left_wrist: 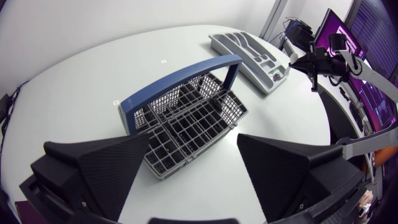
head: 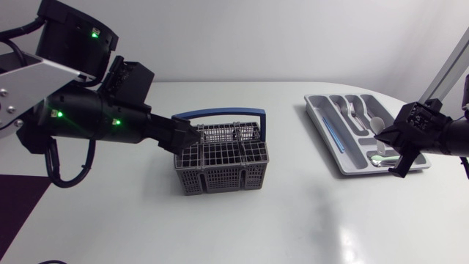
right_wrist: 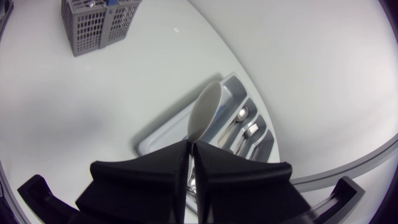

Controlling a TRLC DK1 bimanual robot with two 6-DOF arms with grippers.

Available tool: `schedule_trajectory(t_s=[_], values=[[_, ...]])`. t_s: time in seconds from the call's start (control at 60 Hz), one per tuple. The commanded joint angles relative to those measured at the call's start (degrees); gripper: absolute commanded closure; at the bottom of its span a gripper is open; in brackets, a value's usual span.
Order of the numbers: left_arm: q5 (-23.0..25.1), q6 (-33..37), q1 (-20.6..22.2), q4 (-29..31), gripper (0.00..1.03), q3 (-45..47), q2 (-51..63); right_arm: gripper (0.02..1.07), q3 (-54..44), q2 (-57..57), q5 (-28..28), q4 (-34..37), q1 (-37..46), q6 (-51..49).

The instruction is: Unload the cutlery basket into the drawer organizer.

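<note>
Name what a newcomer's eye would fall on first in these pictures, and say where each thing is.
First comes the grey cutlery basket with its blue handle, at the middle of the table, with the left hand open at its left end. Then the right hand, shut on a spoon above the grey drawer organizer at the table's right side, which holds some cutlery.

Qty: 1 basket, 1 organizer, 1 spoon held

Bright, even light falls from above. The table carries soft glare; the basket casts a faint shadow.
</note>
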State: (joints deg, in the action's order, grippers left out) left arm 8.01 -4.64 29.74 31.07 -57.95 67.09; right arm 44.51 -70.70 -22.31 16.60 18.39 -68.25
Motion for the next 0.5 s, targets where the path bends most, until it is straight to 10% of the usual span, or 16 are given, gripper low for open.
schedule_trajectory(t_s=[0.0,0.483], values=[[-0.5,1.0,-0.2,0.6,0.04,2.1,-1.1,1.01,-1.4,-3.7,1.2,-2.6,2.2,-4.1],[-4.5,1.2,3.4,0.8,0.04,4.5,-1.9,1.01,5.2,-24.7,5.5,-19.9,9.8,-13.2]])
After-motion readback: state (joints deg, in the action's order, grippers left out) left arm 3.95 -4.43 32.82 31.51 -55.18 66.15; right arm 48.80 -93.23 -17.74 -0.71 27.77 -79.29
